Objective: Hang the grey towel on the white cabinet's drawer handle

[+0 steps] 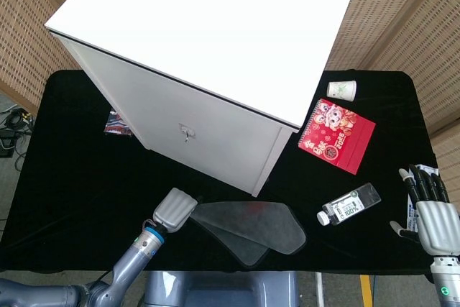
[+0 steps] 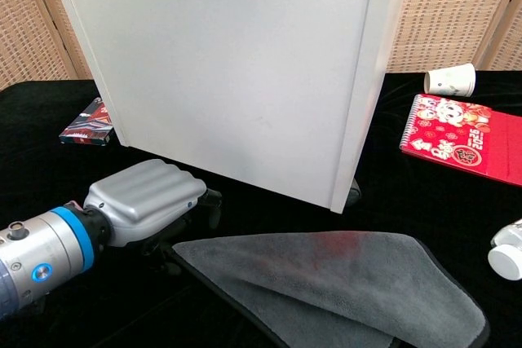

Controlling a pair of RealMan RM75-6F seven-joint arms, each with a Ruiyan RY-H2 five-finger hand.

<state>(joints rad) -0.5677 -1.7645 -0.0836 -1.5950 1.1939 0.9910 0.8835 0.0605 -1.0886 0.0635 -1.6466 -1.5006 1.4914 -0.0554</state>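
The grey towel [image 1: 251,226] [image 2: 342,283] lies folded flat on the black table in front of the white cabinet [image 1: 208,48] [image 2: 236,63]. The cabinet's small drawer handle [image 1: 186,133] shows on its front face in the head view. My left hand [image 1: 175,208] [image 2: 147,200] is palm down at the towel's left corner, its fingers curled under and hidden; whether it touches the cloth cannot be told. At the table's right edge my right hand [image 1: 429,210] hovers with fingers spread, holding nothing.
A clear bottle [image 1: 349,204] [image 2: 507,252] lies right of the towel. Behind it lie a red notebook [image 1: 337,135] [image 2: 457,144] and a paper cup [image 1: 342,90] [image 2: 449,81]. A small colourful packet [image 1: 117,124] [image 2: 86,122] lies left of the cabinet.
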